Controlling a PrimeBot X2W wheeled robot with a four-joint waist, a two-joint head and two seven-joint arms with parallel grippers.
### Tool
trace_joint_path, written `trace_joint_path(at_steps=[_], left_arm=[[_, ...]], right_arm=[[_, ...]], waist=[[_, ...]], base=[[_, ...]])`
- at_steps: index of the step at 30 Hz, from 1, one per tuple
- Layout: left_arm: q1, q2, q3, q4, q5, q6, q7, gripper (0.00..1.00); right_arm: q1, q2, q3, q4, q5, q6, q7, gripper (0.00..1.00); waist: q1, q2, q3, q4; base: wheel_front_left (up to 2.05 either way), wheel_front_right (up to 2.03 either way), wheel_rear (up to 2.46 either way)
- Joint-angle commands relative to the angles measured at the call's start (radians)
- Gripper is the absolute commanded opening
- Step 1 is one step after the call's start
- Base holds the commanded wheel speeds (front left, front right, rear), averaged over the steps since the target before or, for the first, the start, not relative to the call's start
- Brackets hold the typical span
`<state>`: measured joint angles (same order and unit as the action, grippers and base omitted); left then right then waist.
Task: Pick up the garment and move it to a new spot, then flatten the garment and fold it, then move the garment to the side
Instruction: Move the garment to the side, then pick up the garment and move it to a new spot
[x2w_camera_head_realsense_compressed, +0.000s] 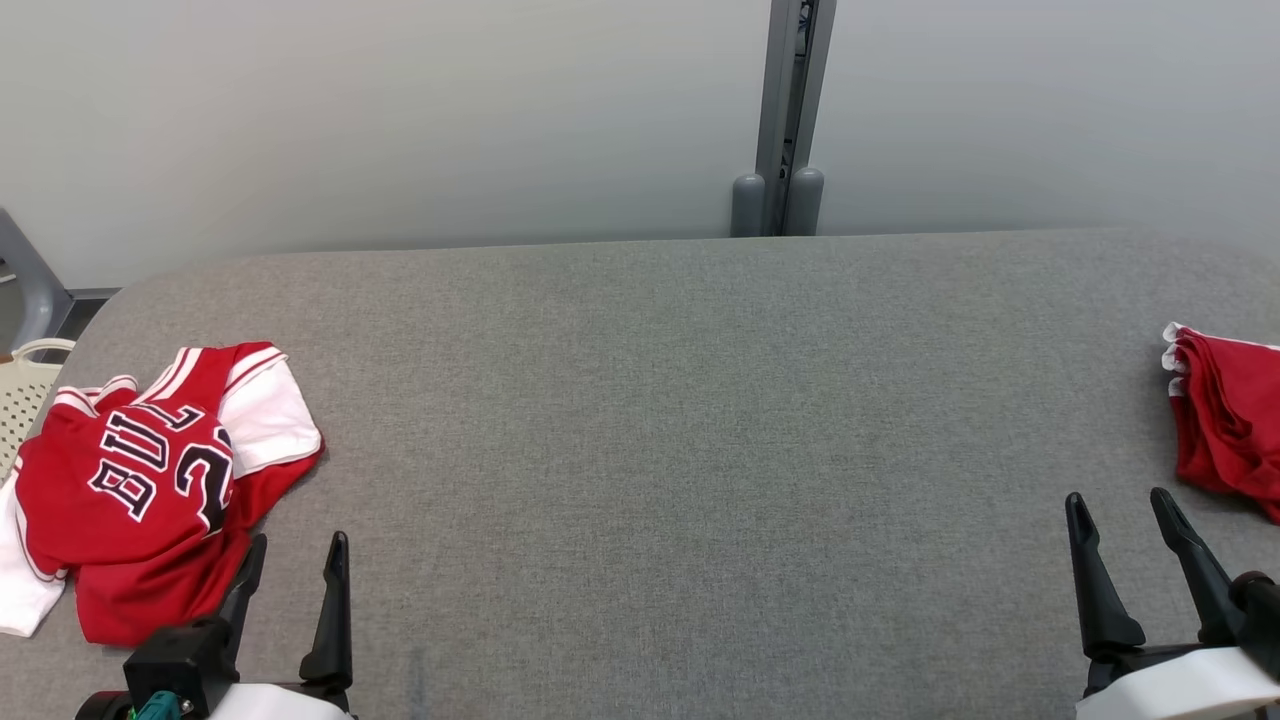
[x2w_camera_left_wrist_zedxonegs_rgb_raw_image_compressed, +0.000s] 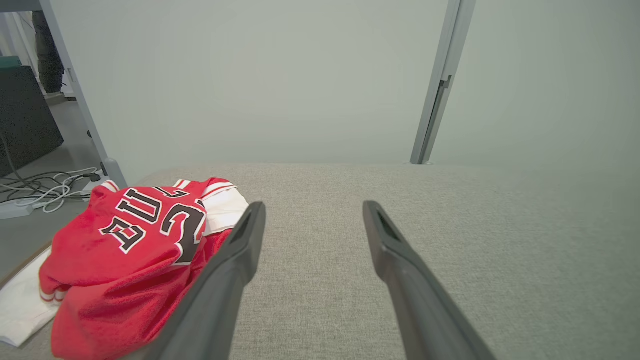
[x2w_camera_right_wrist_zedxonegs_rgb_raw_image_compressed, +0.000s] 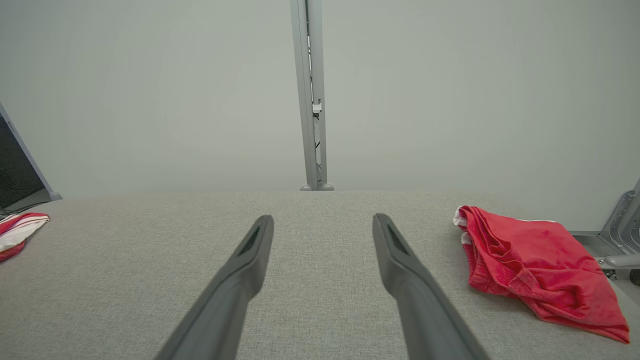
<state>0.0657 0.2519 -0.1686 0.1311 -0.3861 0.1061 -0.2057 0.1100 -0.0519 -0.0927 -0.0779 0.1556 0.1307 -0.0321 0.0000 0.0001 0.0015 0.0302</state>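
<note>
— Where's the red jersey (x2w_camera_head_realsense_compressed: 140, 490) from where you stand?

— At the robot's left end of the grey padded table (x2w_camera_head_realsense_compressed: 680, 450), close to the near edge. It's crumpled in a heap with black letters outlined in white, "BUL", and part of a number facing up. White cloth pokes out at its far side and its near left corner. Whether that's part of the jersey I can't tell.

— And the left gripper (x2w_camera_head_realsense_compressed: 298, 540)?

— Just beside the heap, on its right. Its two dark fingers are spread wide with only bare table between them. The finger nearer the jersey crosses in front of the hem. From the wrist camera it also overlaps the red cloth, but I can't tell if it touches. Nothing is pinched.

— The other one?

— The right gripper (x2w_camera_head_realsense_compressed: 1116, 496) is well away, near the table's opposite end, fingers likewise apart with nothing between them. A little beyond it and to its right lies a folded red garment (x2w_camera_head_realsense_compressed: 1225, 430) with white trim. It's near the gripper but clear of the fingers.

— Anything else around?

— The stretch of table between the two arms is bare grey fabric. A pale perforated basket (x2w_camera_head_realsense_compressed: 25, 395) sits off the table's left end, just behind the jersey, and a grey post (x2w_camera_head_realsense_compressed: 790, 120) stands against the wall past the far edge.
</note>
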Motion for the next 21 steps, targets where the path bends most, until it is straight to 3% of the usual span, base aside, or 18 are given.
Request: trace_joint_path(at_steps=[1,21], left_arm=[[0.006,0.007,-0.002,-0.006,0.005,0.000,0.004,1.00],[-0.016,0.008,-0.023,0.000,-0.002,0.009,0.009,1.00]], right_arm=[[0.010,-0.001,-0.004,-0.013,-0.005,0.000,0.008,1.00],[0.026,0.000,0.004,-0.024,0.020,0.000,0.022,1.00]], waist=[[0.0000,-0.0001,-0.003,-0.002],[0.0000,-0.0001,-0.014,-0.004]], base=[[0.00,0.00,0.00],[0.00,0.00,0.00]])
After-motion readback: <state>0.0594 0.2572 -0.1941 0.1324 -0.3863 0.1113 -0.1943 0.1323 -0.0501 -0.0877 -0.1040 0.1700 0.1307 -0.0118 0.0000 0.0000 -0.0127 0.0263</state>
